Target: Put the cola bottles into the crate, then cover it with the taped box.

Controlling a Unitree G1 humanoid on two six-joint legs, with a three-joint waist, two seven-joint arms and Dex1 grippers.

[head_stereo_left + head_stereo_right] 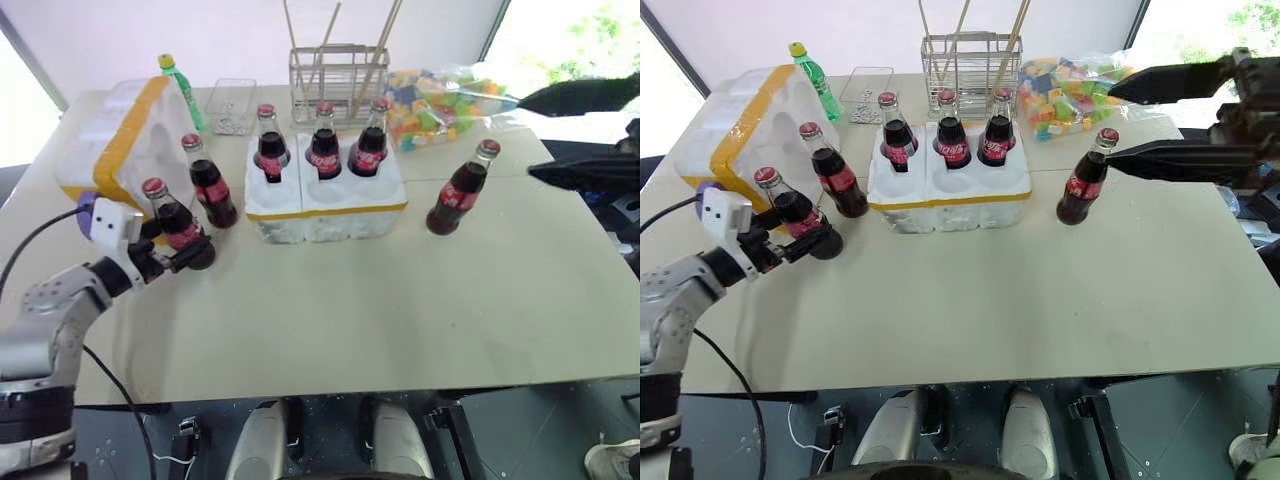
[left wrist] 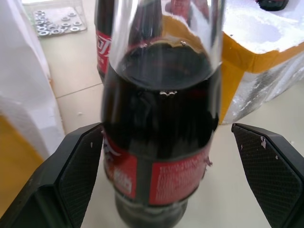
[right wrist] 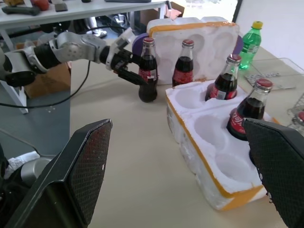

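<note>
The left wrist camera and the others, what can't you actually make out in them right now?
- Left wrist view: the cola bottle between the open left gripper has its cap cut off by the top edge; whether the fingers touch the glass is unclear.
- Right wrist view: the crate has its near right corner hidden behind a finger of the open right gripper.
- Left eye view: the contents of the flat clear tray are too small to identify.

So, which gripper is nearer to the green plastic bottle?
Left. The left gripper straddles a cola bottle in front of the green plastic bottle; the right gripper hovers far across the table.
</note>
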